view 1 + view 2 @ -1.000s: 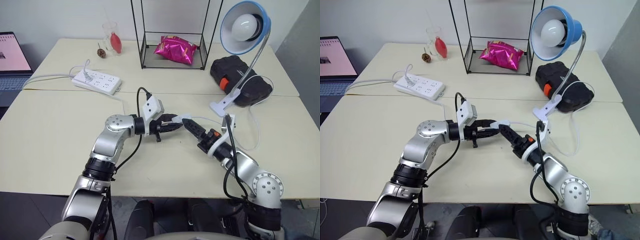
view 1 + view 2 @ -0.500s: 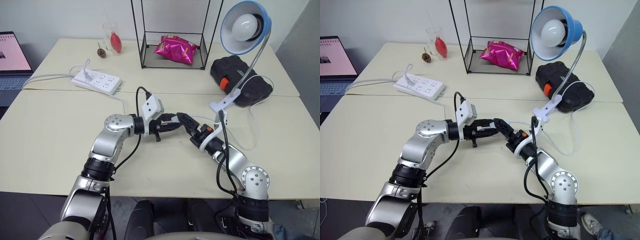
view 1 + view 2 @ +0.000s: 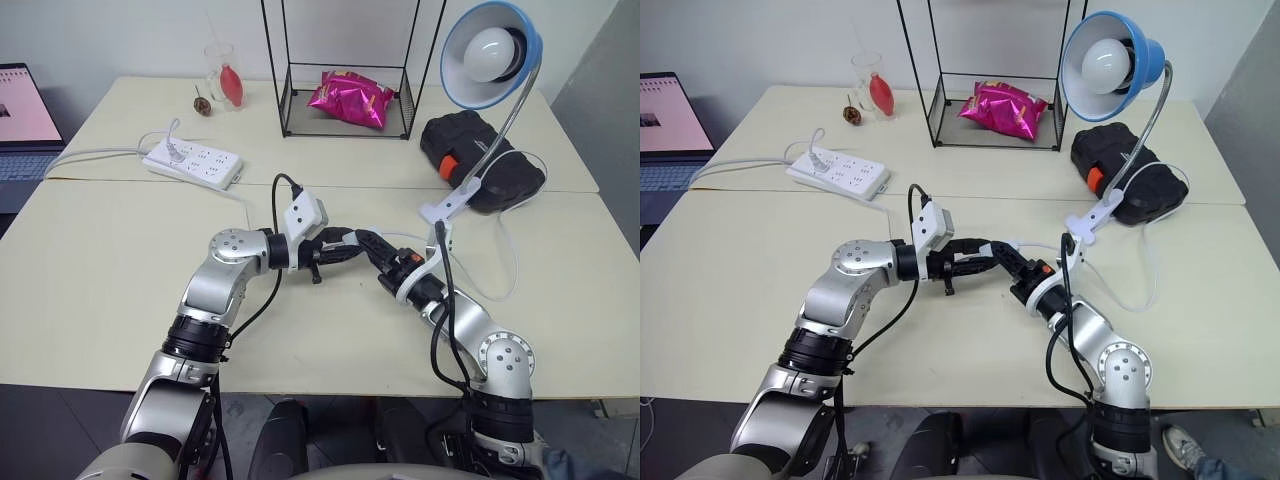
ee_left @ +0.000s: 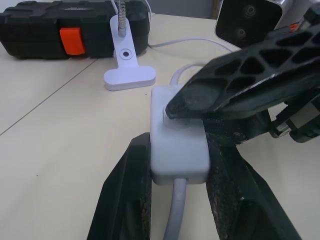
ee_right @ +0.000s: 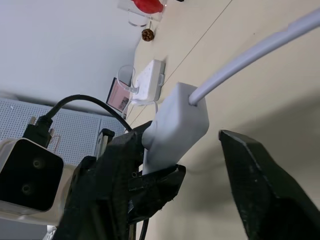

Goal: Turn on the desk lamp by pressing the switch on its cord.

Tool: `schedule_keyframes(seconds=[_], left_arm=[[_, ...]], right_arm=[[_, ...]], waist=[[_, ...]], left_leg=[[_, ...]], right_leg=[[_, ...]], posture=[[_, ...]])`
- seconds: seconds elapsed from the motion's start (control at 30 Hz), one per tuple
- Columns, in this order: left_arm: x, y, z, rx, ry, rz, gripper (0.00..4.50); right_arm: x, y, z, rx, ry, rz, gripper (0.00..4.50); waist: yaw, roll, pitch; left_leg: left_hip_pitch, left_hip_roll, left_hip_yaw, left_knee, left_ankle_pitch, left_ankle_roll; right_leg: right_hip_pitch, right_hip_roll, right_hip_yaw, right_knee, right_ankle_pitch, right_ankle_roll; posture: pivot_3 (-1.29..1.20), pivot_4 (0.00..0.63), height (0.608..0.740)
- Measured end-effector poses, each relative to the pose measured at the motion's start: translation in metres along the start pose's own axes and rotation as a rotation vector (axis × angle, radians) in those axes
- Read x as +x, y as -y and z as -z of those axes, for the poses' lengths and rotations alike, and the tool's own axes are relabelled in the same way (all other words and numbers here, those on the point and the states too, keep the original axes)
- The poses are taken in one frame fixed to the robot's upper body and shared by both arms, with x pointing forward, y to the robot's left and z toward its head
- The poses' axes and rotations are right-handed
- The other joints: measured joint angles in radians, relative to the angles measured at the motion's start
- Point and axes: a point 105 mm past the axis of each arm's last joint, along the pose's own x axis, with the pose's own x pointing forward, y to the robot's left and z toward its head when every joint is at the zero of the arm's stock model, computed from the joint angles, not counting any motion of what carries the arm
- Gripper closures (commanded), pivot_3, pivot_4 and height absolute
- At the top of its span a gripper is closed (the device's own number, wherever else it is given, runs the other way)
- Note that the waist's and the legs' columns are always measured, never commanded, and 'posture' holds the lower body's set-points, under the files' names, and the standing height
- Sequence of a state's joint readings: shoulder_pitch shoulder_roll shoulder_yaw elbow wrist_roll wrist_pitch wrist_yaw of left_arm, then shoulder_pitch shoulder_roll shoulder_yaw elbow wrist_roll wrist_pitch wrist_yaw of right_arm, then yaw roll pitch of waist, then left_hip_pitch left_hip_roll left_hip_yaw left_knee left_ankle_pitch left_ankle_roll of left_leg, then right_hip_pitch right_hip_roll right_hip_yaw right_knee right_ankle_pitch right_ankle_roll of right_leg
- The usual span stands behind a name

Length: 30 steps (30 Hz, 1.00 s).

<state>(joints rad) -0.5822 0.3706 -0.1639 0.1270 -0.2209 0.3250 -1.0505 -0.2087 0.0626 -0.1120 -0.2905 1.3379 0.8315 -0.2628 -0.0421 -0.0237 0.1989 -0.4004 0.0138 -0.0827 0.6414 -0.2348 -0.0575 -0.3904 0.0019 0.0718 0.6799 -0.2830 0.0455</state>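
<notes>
Left gripper point(image 4: 175, 190) pinches the switch point(image 4: 177, 142) between its two black fingers, holding it well above the table point(image 3: 100, 260) near the middle of the scene, on the near half. The switch is a small white oblong; the cord point(image 4: 175, 215) leaves one end toward the left wrist, and the other end runs right toward the desk lamp point(image 3: 490, 55).

Right gripper point(image 3: 366, 243) comes in from the right and meets the left gripper at the switch. One of its fingers point(image 4: 240, 85) lies across the top face of the switch, tip touching it. In the right wrist view its other finger point(image 5: 255, 190) stands apart from the switch, so the fingers are spread, one each side of it, not pressed together.

The lamp's bulb looks white, cannot tell if lit. Its white clip base point(image 3: 445, 208) sits on the table to the right, just beside a black case point(image 3: 480, 150) with an orange latch. Slack cord loops on the table near the base.

Far left: white power strip point(image 3: 193, 163). Far middle: wire rack point(image 3: 345, 70) with a pink snack bag point(image 3: 350, 98) in it.
</notes>
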Motion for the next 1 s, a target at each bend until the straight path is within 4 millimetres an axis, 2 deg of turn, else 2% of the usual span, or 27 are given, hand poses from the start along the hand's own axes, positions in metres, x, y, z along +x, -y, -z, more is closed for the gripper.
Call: schedule_keyframes(seconds=[0.13,0.2,0.53,0.6,0.7,0.8,0.83,0.97,1.0], left_arm=[[0.0,0.001,0.002,-0.005,-0.008,0.002,3.38],[-0.001,0.001,0.001,-0.008,0.0,0.001,3.38],[-0.002,0.0,0.0,-0.008,0.007,-0.002,3.38],[-0.002,0.0,0.0,-0.009,0.008,-0.003,3.38],[-0.001,0.0,0.001,-0.005,0.003,-0.004,3.38],[-0.001,0.0,0.001,-0.001,0.002,-0.008,3.38],[-0.001,0.0,0.0,0.001,0.002,-0.009,3.38],[-0.001,-0.002,0.002,0.025,-0.005,-0.019,3.38],[-0.001,-0.003,0.003,0.03,-0.011,-0.027,3.38]], right_arm=[[0.001,-0.002,0.004,0.004,-0.014,-0.009,3.59],[0.002,-0.004,0.004,0.016,-0.014,-0.02,3.86],[0.002,-0.005,0.004,0.034,-0.008,-0.029,3.87],[0.002,-0.005,0.004,0.035,-0.008,-0.03,3.19],[0.001,-0.003,0.003,0.027,-0.009,-0.021,2.61],[-0.003,0.001,0.0,-0.008,-0.03,-0.014,1.85],[-0.004,0.002,0.0,-0.021,-0.038,-0.014,1.74],[-0.022,0.006,-0.005,-0.182,-0.115,-0.011,0.86],[-0.029,0.009,-0.008,-0.268,-0.138,0.004,0.52]], waist=[[0.0,0.0,0.0],[0.0,0.0,0.0],[0.0,0.0,0.0],[0.0,0.0,0.0],[0.0,0.0,0.0],[0.0,0.0,0.0],[0.0,0.0,0.0],[0.001,0.0,0.0],[0.001,0.0,0.0]], left_leg=[[0.0,0.0,0.0,0.0,0.0,0.0],[0.0,0.0,0.0,0.0,0.0,0.0],[0.0,0.0,0.0,0.0,0.0,0.0],[0.0,0.0,0.0,0.0,0.0,0.0],[0.0,0.0,0.0,0.0,0.0,0.0],[0.0,0.0,0.0,0.0,0.0,0.0],[0.0,0.0,0.0,0.0,0.0,0.0],[-0.001,0.0,0.0,0.0,0.0,0.0],[-0.001,0.0,0.0,0.0,0.0,0.0]], right_leg=[[0.0,0.0,0.0,0.0,0.0,0.0],[0.0,0.0,0.0,0.0,0.0,0.0],[0.0,0.0,0.0,0.0,0.0,0.0],[0.0,0.0,0.0,0.0,0.0,0.0],[0.0,0.0,0.0,0.0,0.0,0.0],[0.0,0.0,0.0,0.0,0.0,0.0],[0.0,0.0,0.0,-0.001,0.0,0.0],[0.0,0.0,0.0,-0.001,0.0,0.0],[0.0,0.0,0.0,-0.001,0.0,0.0]], posture=[[0.0,0.15,0.74],[0.0,0.15,0.74],[0.0,0.15,0.74],[0.0,0.15,0.74],[0.0,0.15,0.74],[0.0,0.15,0.74],[0.0,0.15,0.74],[0.0,0.15,0.74],[0.0,0.15,0.74]])
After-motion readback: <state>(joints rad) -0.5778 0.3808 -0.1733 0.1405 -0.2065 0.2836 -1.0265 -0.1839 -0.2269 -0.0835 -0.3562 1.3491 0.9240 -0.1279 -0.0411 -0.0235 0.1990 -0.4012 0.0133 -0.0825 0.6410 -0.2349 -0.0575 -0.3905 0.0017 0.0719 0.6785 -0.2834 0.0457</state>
